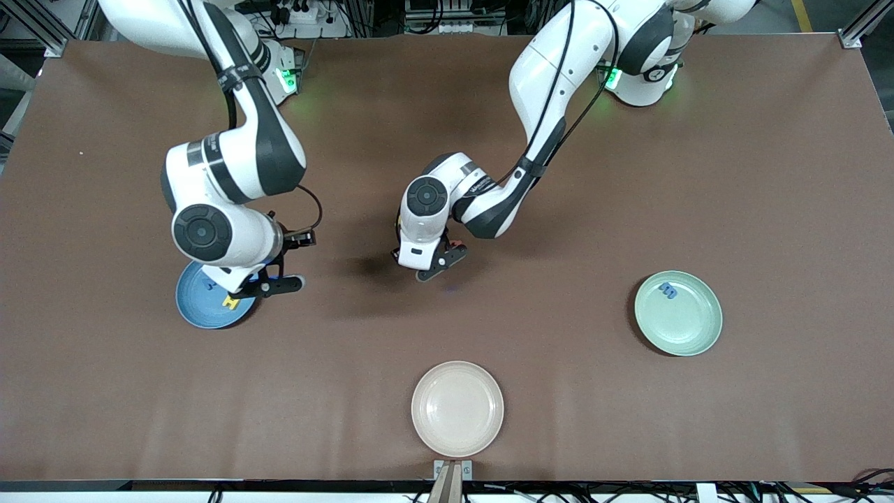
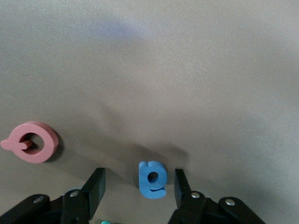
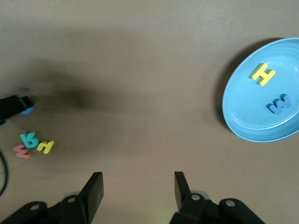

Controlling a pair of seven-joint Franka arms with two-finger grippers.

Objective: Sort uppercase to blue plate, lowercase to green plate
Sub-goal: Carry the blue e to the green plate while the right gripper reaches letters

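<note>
Plates tell you how far the sort has got: the blue plate point(image 3: 261, 100) carries the yellow H point(image 3: 262, 73) and blue W point(image 3: 279, 103), while the green plate point(image 1: 678, 313) has one blue letter, so the rest wait mid-table. Your left gripper point(image 2: 139, 189) is low over the table with fingers parted, straddling the blue a point(image 2: 152, 179) without touching it, the red Q point(image 2: 33, 142) lying just beside. Your right gripper point(image 3: 138, 191) hangs empty and spread beside the blue plate.
</note>
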